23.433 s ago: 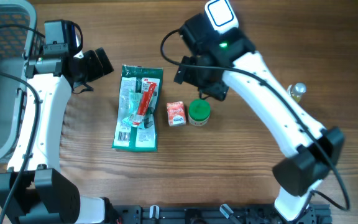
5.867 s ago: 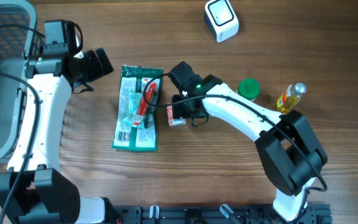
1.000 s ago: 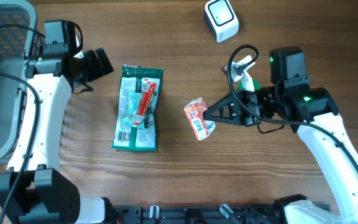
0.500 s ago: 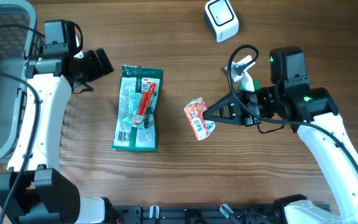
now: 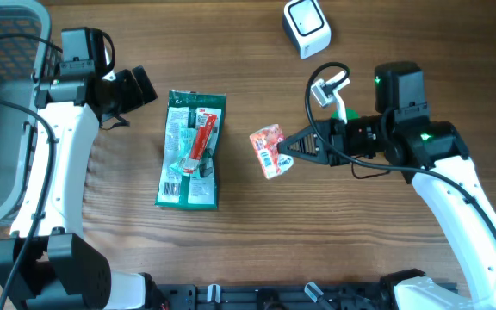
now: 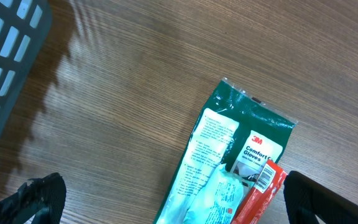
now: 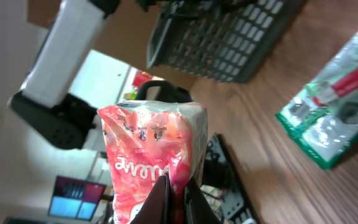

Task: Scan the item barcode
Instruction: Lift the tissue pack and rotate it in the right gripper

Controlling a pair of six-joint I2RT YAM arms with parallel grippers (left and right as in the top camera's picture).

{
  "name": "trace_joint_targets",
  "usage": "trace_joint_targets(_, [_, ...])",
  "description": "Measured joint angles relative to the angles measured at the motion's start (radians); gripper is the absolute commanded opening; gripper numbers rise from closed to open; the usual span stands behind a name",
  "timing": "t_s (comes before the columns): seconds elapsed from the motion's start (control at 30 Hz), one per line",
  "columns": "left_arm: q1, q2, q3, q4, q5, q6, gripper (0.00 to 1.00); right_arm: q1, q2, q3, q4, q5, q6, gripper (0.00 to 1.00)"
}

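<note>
My right end effector [image 5: 287, 148], clamped on the red snack pouch [image 5: 266, 148] above the worktop [image 5: 257, 245], has the white barcode scanner [image 5: 306, 27] well apart at 1 o'clock, farther still from my open left end effector [image 5: 140, 89].

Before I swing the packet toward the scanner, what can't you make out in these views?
- Barcode on the red packet: overhead, its white label patch is too small to read; right wrist, the right gripper covers the packet's lower end.
- The scanner: overhead only, outside both wrist views.
- The green glove pack: left wrist, cut off by the bottom edge.
- The basket: overhead, cut off by the left and top edges.
</note>
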Motion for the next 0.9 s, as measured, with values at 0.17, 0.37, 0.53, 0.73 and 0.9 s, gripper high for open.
trace_joint_targets(0.17, [0.0,0.0,0.0,0.0,0.0,0.0,1.0,0.0,0.0,0.0,-0.02,0.088,0.003,0.04])
trace_joint_targets(0.37, [0.0,0.0,0.0,0.0,0.0,0.0,1.0,0.0,0.0,0.0,-0.055,0.2,0.003,0.04])
trace_joint_targets(0.53, [0.0,0.0,0.0,0.0,0.0,0.0,1.0,0.002,0.0,-0.001,-0.069,0.276,0.003,0.04])
trace_joint_targets(0.73, [0.0,0.0,0.0,0.0,0.0,0.0,1.0,0.023,0.0,-0.001,-0.079,0.397,0.019,0.04])
trace_joint_targets(0.9, [0.0,0.0,0.0,0.0,0.0,0.0,1.0,0.05,0.0,-0.001,-0.097,0.547,0.06,0.04])
